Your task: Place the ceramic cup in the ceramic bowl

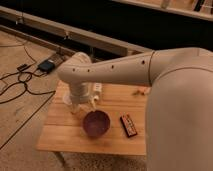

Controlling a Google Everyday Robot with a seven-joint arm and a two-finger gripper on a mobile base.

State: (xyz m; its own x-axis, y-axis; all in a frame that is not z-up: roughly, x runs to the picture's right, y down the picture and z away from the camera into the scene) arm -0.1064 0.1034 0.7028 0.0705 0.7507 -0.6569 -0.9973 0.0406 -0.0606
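Note:
The dark purple-maroon ceramic bowl (96, 123) sits on the wooden table (60, 137), near its front middle. My gripper (82, 104) hangs from the white arm just behind and to the left of the bowl, well above the table. A pale cream shape at the gripper looks like the ceramic cup (76, 108); the wrist hides most of it. I cannot tell whether it is held or standing on the table.
A flat dark rectangular bar (129, 125) lies right of the bowl. A white block (97, 88) stands behind the gripper. A small pale object (142, 91) lies at the table's back right. Cables and a dark box (46, 65) lie on the floor to the left.

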